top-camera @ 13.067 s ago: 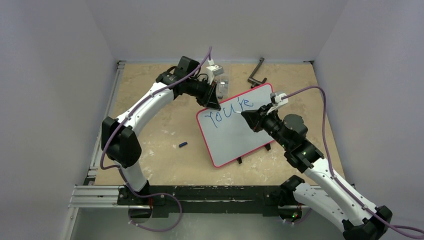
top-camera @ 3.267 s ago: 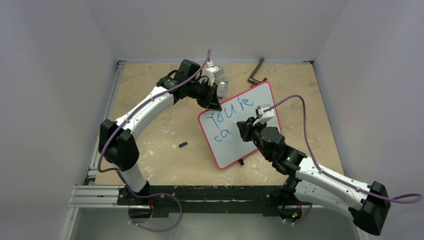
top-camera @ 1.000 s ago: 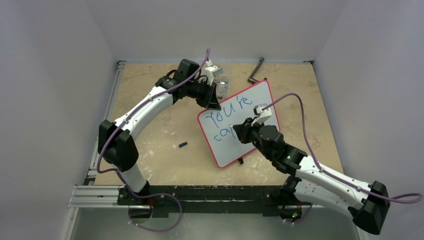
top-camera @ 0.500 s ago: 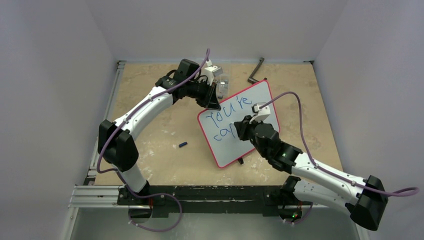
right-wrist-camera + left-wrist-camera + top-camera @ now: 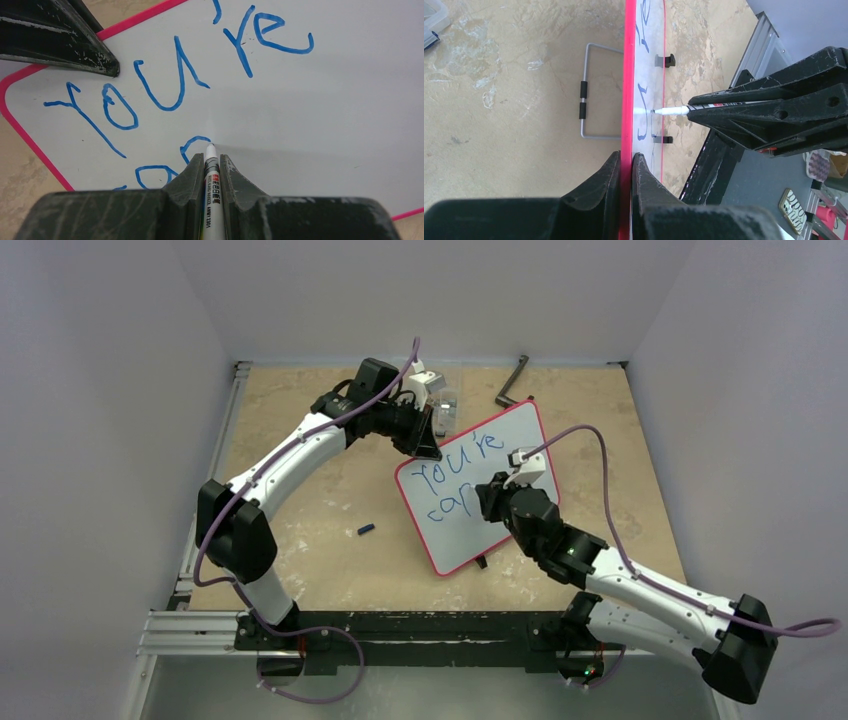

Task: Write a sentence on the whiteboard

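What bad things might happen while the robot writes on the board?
The marker presses on the whiteboard, which the left gripper pinches only by its red edge; a hard push might shove or tip it. The right gripper sits close over the blue letters and might smear them.

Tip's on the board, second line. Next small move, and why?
Probably draw the marker slightly down to finish the bowl of the "p": the right gripper is shut on it, the sentence stops at an unfinished "cap", bare whiteboard lies right, and the left gripper clamps its edge.
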Tool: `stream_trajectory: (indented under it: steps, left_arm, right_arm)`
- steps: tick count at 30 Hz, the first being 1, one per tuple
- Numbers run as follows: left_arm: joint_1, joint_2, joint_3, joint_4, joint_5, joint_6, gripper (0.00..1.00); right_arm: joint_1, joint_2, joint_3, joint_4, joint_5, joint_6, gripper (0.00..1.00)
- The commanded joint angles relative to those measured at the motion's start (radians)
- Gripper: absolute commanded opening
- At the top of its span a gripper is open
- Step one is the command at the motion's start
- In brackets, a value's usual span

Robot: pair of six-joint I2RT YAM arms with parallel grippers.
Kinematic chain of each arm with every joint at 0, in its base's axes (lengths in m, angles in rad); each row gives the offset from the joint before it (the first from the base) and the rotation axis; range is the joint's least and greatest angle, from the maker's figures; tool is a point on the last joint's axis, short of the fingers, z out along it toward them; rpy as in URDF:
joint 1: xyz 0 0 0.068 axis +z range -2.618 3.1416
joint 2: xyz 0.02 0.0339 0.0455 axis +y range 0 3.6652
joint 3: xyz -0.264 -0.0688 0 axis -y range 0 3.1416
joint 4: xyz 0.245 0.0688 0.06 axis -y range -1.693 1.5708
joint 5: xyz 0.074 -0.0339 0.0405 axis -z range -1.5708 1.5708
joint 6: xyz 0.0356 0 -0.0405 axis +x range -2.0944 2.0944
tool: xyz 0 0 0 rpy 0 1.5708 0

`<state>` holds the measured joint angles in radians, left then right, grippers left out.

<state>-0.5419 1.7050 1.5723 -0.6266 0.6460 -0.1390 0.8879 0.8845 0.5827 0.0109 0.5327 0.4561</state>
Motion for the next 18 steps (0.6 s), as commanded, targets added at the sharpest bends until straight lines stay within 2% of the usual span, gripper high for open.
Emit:
stream_trajectory:
  steps: [1, 18]
  left_arm:
    - [0.007, -0.044, -0.005, 0.033, -0.095, 0.029, 0.00]
    - [0.008, -0.046, -0.006, 0.032, -0.100, 0.029, 0.00]
  right_arm:
    - [-0.004, -0.036, -0.018, -0.026, 0.012, 0.017, 0.00]
    - [-0.004, -0.023, -0.034, -0.016, -0.086, 0.021, 0.00]
